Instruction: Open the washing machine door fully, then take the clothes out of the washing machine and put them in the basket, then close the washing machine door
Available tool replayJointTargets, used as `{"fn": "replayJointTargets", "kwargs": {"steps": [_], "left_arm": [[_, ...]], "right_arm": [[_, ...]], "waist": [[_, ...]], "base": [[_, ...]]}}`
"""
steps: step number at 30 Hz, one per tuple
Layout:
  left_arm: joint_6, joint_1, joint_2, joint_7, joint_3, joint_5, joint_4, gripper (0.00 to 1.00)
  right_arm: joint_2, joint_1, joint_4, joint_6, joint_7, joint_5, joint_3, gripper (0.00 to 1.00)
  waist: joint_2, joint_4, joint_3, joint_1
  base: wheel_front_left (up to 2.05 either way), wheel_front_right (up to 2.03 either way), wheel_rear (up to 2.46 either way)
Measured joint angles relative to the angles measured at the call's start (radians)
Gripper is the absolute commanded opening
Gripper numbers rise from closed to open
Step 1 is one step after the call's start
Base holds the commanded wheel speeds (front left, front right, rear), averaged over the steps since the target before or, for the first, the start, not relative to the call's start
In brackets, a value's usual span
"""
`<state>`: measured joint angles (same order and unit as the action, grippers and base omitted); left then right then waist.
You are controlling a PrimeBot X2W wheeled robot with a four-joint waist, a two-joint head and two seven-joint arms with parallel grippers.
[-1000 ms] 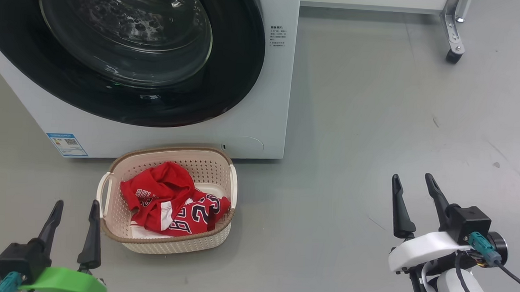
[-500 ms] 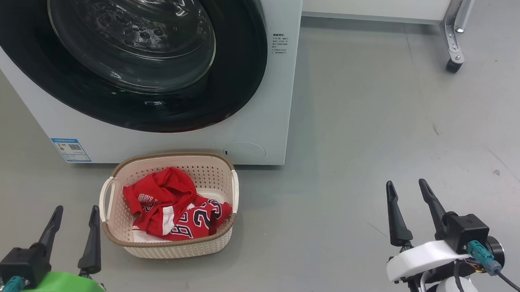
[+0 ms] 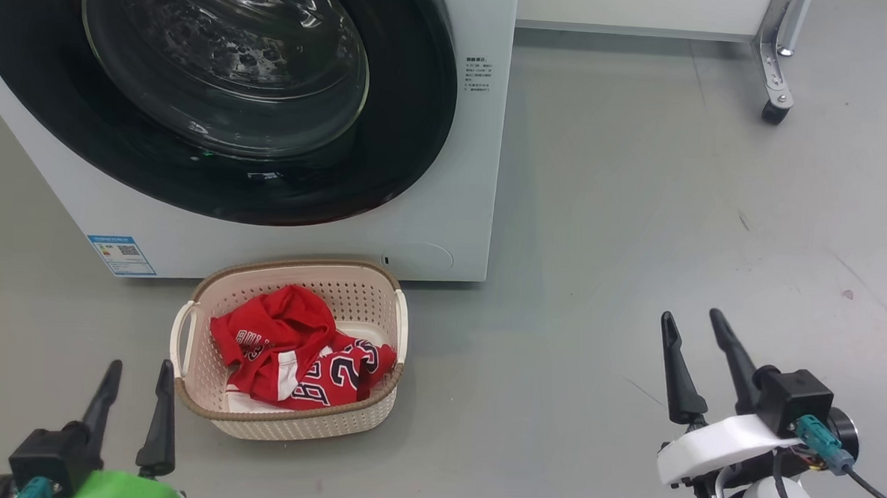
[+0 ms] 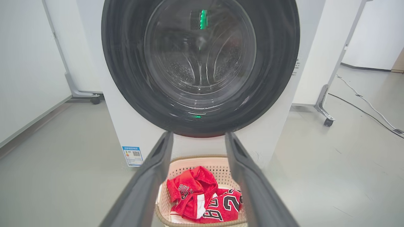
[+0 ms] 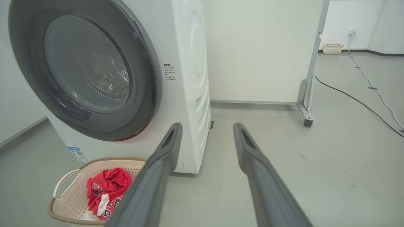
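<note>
**Head view.** Over the last second the whole picture has shifted a little, machine and basket together. That is a camera move, not a move of the things.

- The washing machine door (image 3: 218, 97), a large round door with a glossy black rim and a bulging clear glass bowl, lies against the front of the washing machine (image 3: 477, 168), a big white front-loading box.
- The clothes (image 3: 296, 358), red jersey fabric with white trim and black-and-white numbers, lie bunched inside the basket (image 3: 308, 426). This is a small cream perforated plastic basket with a brown woven-look rim, standing on the grey floor (image 3: 640, 213) just before the machine.
- The left gripper (image 3: 140, 367) has sunk slightly toward the lower edge. Its jaws are wide and empty, beside the basket and not touching it.
- The right gripper (image 3: 690, 316) has barely moved. Its jaws are wide and empty, and it is well apart from the basket.

**Left wrist view.** The left gripper (image 4: 198, 135) looks along its spread fingers at the door (image 4: 200, 63). The drum behind the glass appears bare. The clothes (image 4: 202, 198) are in the basket (image 4: 189, 159) below.

**Right wrist view.** Seen from the side past the right gripper (image 5: 207, 124), the door (image 5: 85, 69) sits flush with the machine front.

**Finding.** All three steps appear done. The arms appear to be settling back to rest, and no further handling seems called for.
</note>
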<state>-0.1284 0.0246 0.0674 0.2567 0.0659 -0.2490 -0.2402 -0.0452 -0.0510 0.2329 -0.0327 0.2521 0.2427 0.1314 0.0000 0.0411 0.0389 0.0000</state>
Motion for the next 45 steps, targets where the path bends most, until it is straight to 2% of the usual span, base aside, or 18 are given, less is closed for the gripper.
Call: {"fn": "replayJointTargets", "kwargs": {"steps": [5,10,23,45], "left_arm": [[0.0,0.007,-0.029,0.0,-0.008,-0.003,-0.055,0.0],[0.0,0.008,-0.034,-0.015,-0.002,-0.029,-0.074,0.0],[0.0,-0.005,-0.034,-0.09,0.024,-0.229,-0.098,0.0],[0.0,-0.027,-0.034,-0.177,0.03,-0.499,-0.094,0.0]], "right_arm": [[0.015,0.031,0.052,0.0,-0.001,0.0,0.004,0.0],[0.015,0.044,0.06,-0.001,-0.003,0.024,0.003,0.0],[0.014,0.043,0.056,-0.01,-0.049,0.249,-0.03,0.0],[0.014,0.039,0.053,-0.028,-0.128,0.522,-0.085,0.0]], "waist": [[0.0,0.0,0.0,0.0],[0.0,-0.002,-0.001,0.0],[0.0,-0.008,-0.007,0.0],[0.0,-0.016,-0.014,0.0]], "base": [[0.0,0.0,0.0],[0.0,0.0,0.0],[0.0,0.0,0.0],[0.0,0.0,0.0]]}}
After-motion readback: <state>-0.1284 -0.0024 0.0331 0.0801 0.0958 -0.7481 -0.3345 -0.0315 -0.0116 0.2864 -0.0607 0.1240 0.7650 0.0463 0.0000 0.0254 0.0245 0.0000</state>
